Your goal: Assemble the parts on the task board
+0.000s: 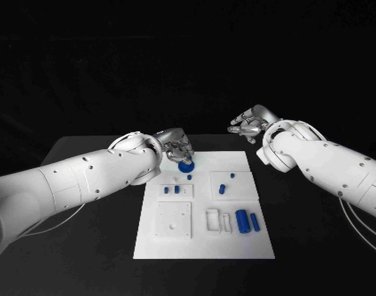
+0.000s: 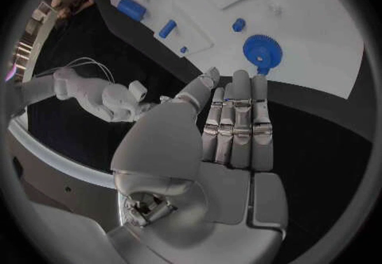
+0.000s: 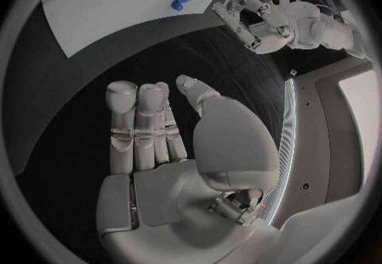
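— Where do we see the left hand (image 1: 175, 150) now?

— We see it above the far edge of the task board (image 1: 204, 246), just beside the blue gear (image 1: 186, 166). In the left wrist view its fingers (image 2: 239, 118) are straight and close together, pointing toward the gear (image 2: 261, 53), and nothing is in the palm. We cannot tell if the fingertips touch the gear.

— And the right hand (image 1: 250, 125)?

— It hangs over the black table (image 1: 81, 154), beyond the far right corner of the board and well apart from the parts. Its fingers (image 3: 139, 127) are stretched out and it holds nothing.

— Where are the other parts?

— Two blue cylinders (image 1: 246, 221) lie side by side near the right edge of the board, closer to us. Some small blue pieces (image 1: 222, 188) stand in the white blocks in the middle of the board.
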### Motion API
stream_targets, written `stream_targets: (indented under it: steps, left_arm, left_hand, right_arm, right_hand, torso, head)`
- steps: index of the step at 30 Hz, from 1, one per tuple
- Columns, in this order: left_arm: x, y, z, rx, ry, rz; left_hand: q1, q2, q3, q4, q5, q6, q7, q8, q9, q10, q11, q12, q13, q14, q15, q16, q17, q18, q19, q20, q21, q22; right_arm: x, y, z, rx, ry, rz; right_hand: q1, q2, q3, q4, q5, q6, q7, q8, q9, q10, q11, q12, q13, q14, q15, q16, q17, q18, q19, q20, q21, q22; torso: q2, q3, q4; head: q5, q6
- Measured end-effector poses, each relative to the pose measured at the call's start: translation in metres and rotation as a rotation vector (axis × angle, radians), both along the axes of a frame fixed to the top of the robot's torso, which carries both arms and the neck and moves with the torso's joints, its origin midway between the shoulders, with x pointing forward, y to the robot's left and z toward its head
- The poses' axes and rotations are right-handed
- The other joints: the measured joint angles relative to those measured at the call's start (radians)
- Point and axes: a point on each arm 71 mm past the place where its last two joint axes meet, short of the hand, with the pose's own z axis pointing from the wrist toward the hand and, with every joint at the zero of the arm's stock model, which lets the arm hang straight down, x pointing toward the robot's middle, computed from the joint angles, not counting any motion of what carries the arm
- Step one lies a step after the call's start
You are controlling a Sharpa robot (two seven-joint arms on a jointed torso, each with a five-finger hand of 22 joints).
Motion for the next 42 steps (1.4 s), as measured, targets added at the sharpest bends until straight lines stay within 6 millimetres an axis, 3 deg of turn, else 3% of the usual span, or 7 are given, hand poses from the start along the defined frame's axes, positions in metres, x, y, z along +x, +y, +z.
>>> stream_targets:
  steps: [7,9,13,15,17,33,42]
  left_arm:
    - [-0.001,-0.004,-0.011,0.088,-0.044,-0.056]
    - [-0.001,-0.003,-0.013,0.108,-0.050,-0.066]
    - [-0.001,-0.004,-0.016,0.137,-0.055,-0.084]
    - [-0.002,-0.006,-0.017,0.149,-0.055,-0.094]
    - [-0.003,-0.007,-0.019,0.158,-0.052,-0.101]
    - [-0.006,-0.010,-0.029,0.204,-0.038,-0.132]
    - [-0.007,-0.011,-0.031,0.224,-0.034,-0.137]
  left_hand:
    - [0.009,-0.009,0.000,0.000,0.048,-0.002,-0.002,0.000,-0.017,-0.030,0.009,0.000,0.000,0.000,0.000,0.008,0.001,0.000,0.004,-0.004,0.000,0.000]
    - [0.009,-0.009,0.000,0.000,0.050,-0.003,-0.003,0.000,-0.017,-0.037,0.009,0.000,0.000,0.000,0.000,0.008,0.000,0.000,0.004,-0.004,0.004,0.000]
    - [0.005,-0.013,-0.005,0.005,0.044,-0.007,-0.007,0.000,-0.017,-0.040,0.006,0.000,0.000,0.000,0.000,0.023,0.002,0.000,0.008,-0.001,0.009,0.000]
    - [0.009,-0.017,-0.005,0.006,0.044,-0.007,-0.007,0.000,-0.017,-0.040,0.006,0.000,0.000,0.011,-0.003,0.041,0.010,0.001,0.019,-0.004,0.016,0.000]
    - [0.009,-0.017,-0.002,0.013,0.044,-0.007,-0.007,0.000,-0.018,-0.040,0.006,0.000,0.000,0.014,-0.004,0.072,0.022,0.015,0.027,-0.005,0.031,0.000]
    - [0.002,-0.024,0.039,0.027,0.041,0.008,0.004,0.000,-0.018,-0.009,-0.004,0.000,0.000,0.020,-0.009,0.208,0.049,0.015,0.026,-0.012,0.149,0.000]
    - [-0.007,-0.022,0.048,0.043,0.027,0.019,0.007,0.000,-0.019,-0.007,-0.006,0.000,0.000,0.020,-0.009,0.256,0.049,0.015,0.021,-0.011,0.174,-0.001]
  right_arm:
    - [0.000,0.002,0.001,0.016,-0.011,0.013]
    - [0.000,0.002,0.001,0.020,-0.014,0.017]
    - [-0.001,0.003,0.002,0.026,-0.017,0.025]
    - [-0.001,0.003,0.002,0.029,-0.018,0.028]
    - [-0.001,0.004,0.002,0.031,-0.019,0.031]
    - [-0.002,0.005,0.004,0.038,-0.025,0.040]
    - [-0.002,0.006,0.005,0.039,-0.027,0.042]
  right_hand:
    - [-0.008,-0.008,0.033,-0.006,0.000,0.015,-0.002,0.000,0.000,0.057,0.007,-0.275,-0.256,-0.003,0.003,-0.029,-0.049,0.000,0.000,0.000,-0.177,-0.020]
    - [-0.008,-0.008,0.044,-0.005,0.000,0.017,0.000,0.000,0.000,0.112,0.019,-0.424,-0.395,-0.009,0.009,-0.040,-0.076,0.011,0.000,0.000,-0.237,-0.047]
    - [-0.011,-0.005,0.044,-0.005,0.000,0.022,0.000,0.000,0.000,0.146,0.024,-0.531,-0.503,-0.009,0.009,-0.040,-0.095,0.016,0.000,0.000,-0.265,-0.059]
    - [-0.011,-0.005,0.044,-0.005,0.000,0.023,-0.001,0.000,0.000,0.157,0.024,-0.550,-0.526,-0.009,0.009,-0.035,-0.101,0.021,0.002,0.002,-0.271,-0.059]
    - [-0.011,-0.005,0.044,-0.005,0.000,0.023,-0.001,0.000,0.000,0.162,0.027,-0.562,-0.543,-0.011,0.011,-0.031,-0.107,0.021,0.002,0.002,-0.276,-0.059]
    - [-0.010,-0.005,0.039,-0.001,0.000,0.020,0.002,0.000,0.000,0.163,0.028,-0.579,-0.562,-0.012,0.012,-0.025,-0.116,0.021,0.004,0.004,-0.280,-0.057]
    - [-0.010,-0.005,0.038,0.000,0.002,0.020,0.002,0.000,0.000,0.163,0.028,-0.585,-0.562,-0.012,0.012,-0.023,-0.118,0.020,0.004,0.004,-0.280,-0.056]
  torso:
    - [0.008,0.0013,-0.0029]
    - [0.011,0.0019,-0.0036]
    - [0.015,0.0026,-0.0049]
    - [0.016,0.0025,-0.0052]
    - [0.017,0.0030,-0.0052]
    - [0.016,0.0033,-0.0045]
    - [0.017,0.0033,-0.0051]
  head:
    - [0.002,0.010]
    - [0.002,0.012]
    - [0.003,0.017]
    - [0.003,0.019]
    - [0.003,0.021]
    - [-0.002,0.012]
    - [-0.002,0.010]
